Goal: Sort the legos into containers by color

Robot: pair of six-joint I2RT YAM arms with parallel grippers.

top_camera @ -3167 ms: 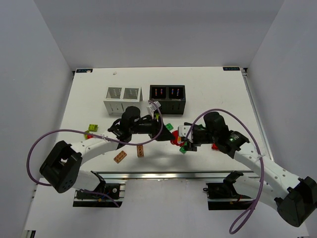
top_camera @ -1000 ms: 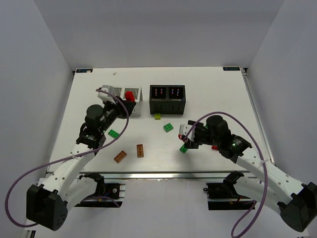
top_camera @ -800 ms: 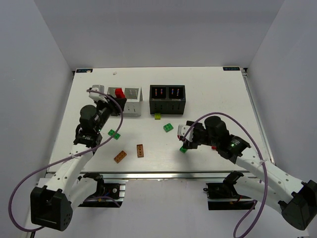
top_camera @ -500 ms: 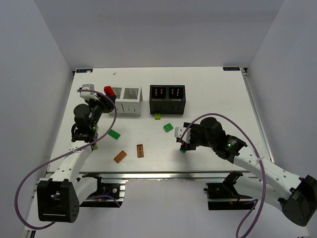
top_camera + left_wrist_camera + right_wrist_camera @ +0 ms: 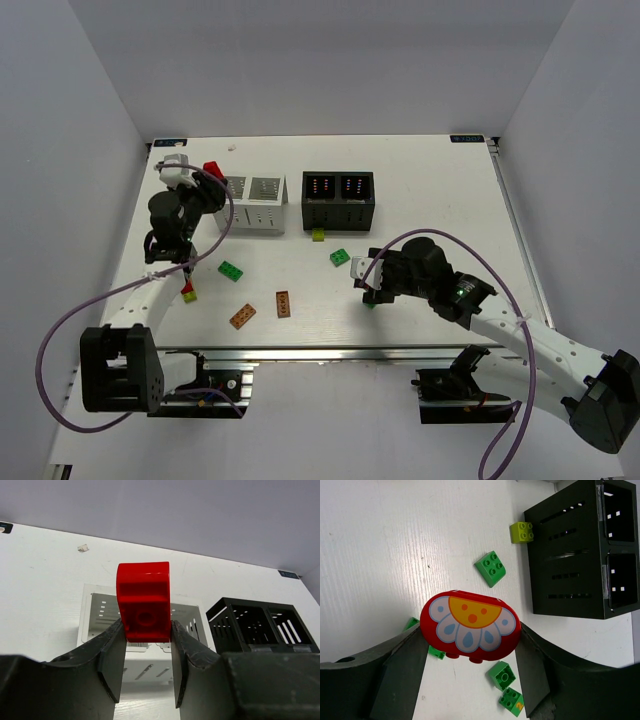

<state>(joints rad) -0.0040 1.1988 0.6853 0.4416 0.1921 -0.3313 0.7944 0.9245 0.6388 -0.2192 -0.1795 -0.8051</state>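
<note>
The white box [image 5: 250,203] stands far and left of centre on the table [image 5: 430,190]; the black box [image 5: 338,200] stands just to its right, apart from it; each has two compartments side by side. From overhead the white box's compartments show only their slotted walls; the black box's are dark inside with spots of light through the holes, and what lies in them cannot be told. The left gripper [image 5: 145,632] is clamped on a red brick [image 5: 143,600], gripped by its two sides and held raised over the far left corner of the white box; in the left wrist view the brick covers the middle of that box. The right gripper [image 5: 470,652] is clamped on a flower brick [image 5: 470,625], a red oval with a printed blossom, held over the table near and right of the black box; small green bits [image 5: 501,675] lie under and beside it. A lime brick [image 5: 318,236] sits just beside the black box's near wall; a green brick [image 5: 340,257] lies near it, apart from the box; a second green brick [image 5: 231,269] lies near the white box, well apart from it; two brown bricks [image 5: 283,303] lie nearer the front edge, close together but not touching; a lime piece [image 5: 189,294] lies by the left arm.
</note>
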